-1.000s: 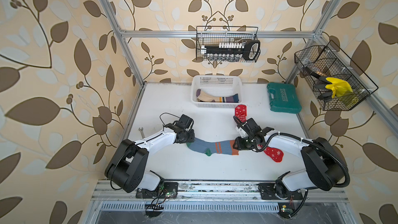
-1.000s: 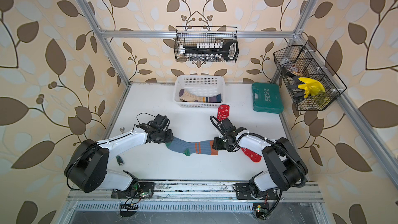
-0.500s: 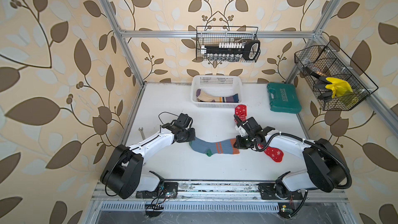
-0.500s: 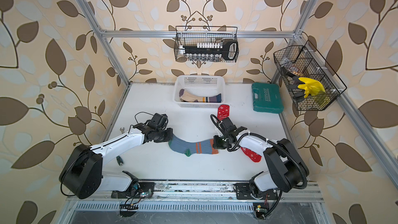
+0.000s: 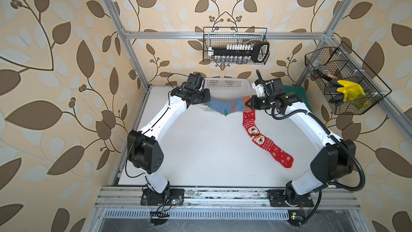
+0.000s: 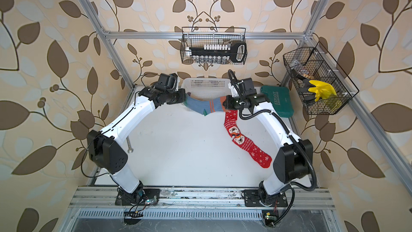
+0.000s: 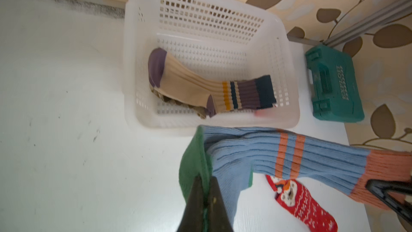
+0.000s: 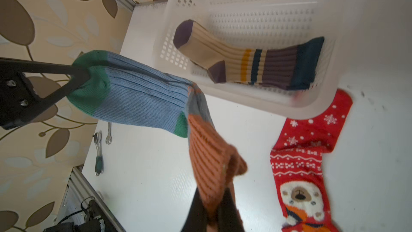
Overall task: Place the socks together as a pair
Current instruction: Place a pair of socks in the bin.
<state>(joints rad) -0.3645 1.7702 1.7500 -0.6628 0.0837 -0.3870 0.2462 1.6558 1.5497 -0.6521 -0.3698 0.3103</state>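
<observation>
A blue-grey sock pair (image 5: 225, 106) (image 6: 201, 106) with green toes and orange cuffs hangs stretched in the air just in front of the white basket (image 5: 227, 85). Two green toes (image 8: 89, 72) show, one over the other. My left gripper (image 7: 207, 179) (image 5: 208, 102) is shut on the green toe end. My right gripper (image 8: 214, 199) (image 5: 247, 104) is shut on the orange cuff (image 8: 207, 152). Two red snowflake socks lie end to end on the table under the right arm. A cream striped sock (image 7: 200, 81) lies in the basket over a brown patterned one.
A green tool case (image 6: 278, 101) sits to the right of the basket (image 6: 206, 81). A wrench (image 6: 129, 146) and a small ratchet (image 8: 99, 152) lie near the table's left edge. Wire baskets hang on the back and right walls, one holding a yellow glove (image 5: 350, 90).
Both grippers have closed on the blue-grey socks, lifted them off the table's front middle and carried them back and up toward the basket. The red socks are now uncovered.
</observation>
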